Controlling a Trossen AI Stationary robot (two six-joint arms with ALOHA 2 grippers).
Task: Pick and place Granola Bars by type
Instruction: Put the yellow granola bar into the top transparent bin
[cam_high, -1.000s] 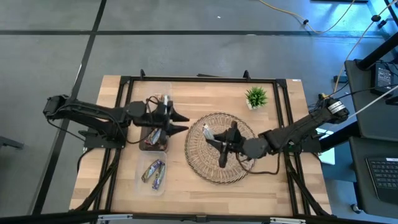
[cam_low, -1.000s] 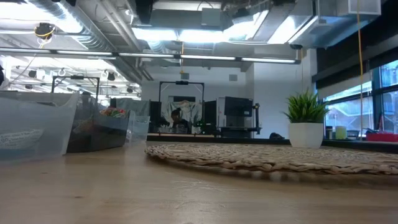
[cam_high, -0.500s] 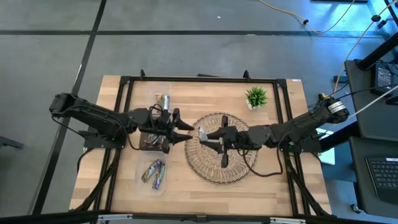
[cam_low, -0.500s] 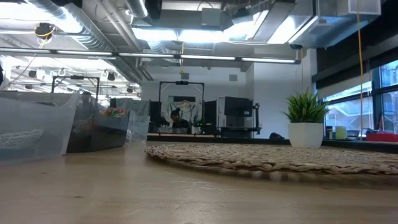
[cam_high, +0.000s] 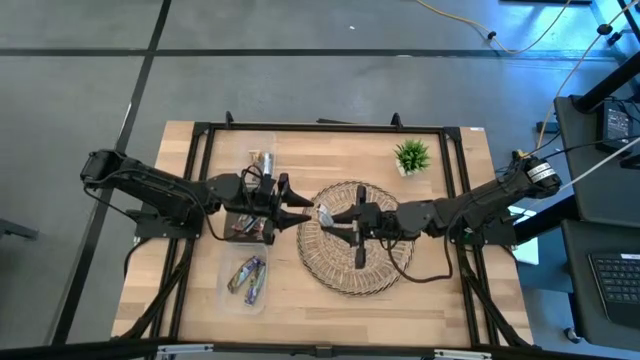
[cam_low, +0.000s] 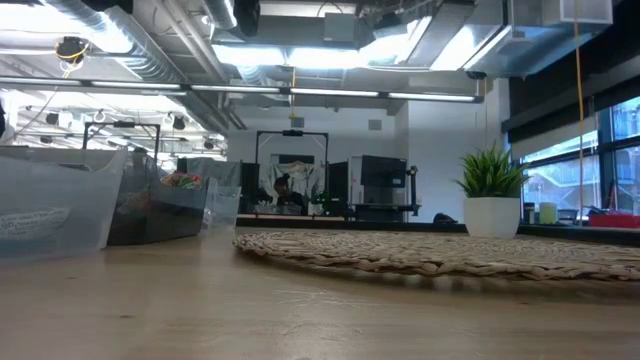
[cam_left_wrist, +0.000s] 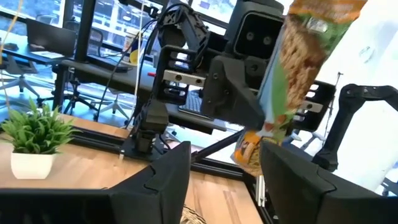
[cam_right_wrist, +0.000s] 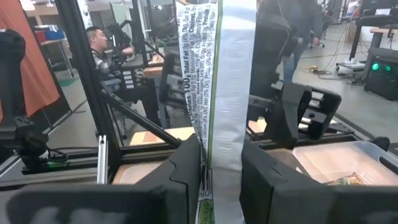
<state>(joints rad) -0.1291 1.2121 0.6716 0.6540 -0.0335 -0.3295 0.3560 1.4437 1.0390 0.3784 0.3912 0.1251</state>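
Right claw pinches flat crinkly foil bar; left claw wide.

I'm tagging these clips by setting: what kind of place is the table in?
Most likely a robotics lab or workshop. Exposed ceiling ducts run overhead, a black equipment frame stands behind the table, and a person sits at a workbench among more frames.

Pale wooden table top, smooth with a matt grain. Round woven wicker mat, coarse and rough. Clear plastic bins, faintly glossy. Silvery-white foil-wrapped granola bar, shiny and crinkled. Matt black plastic gripper fingers.
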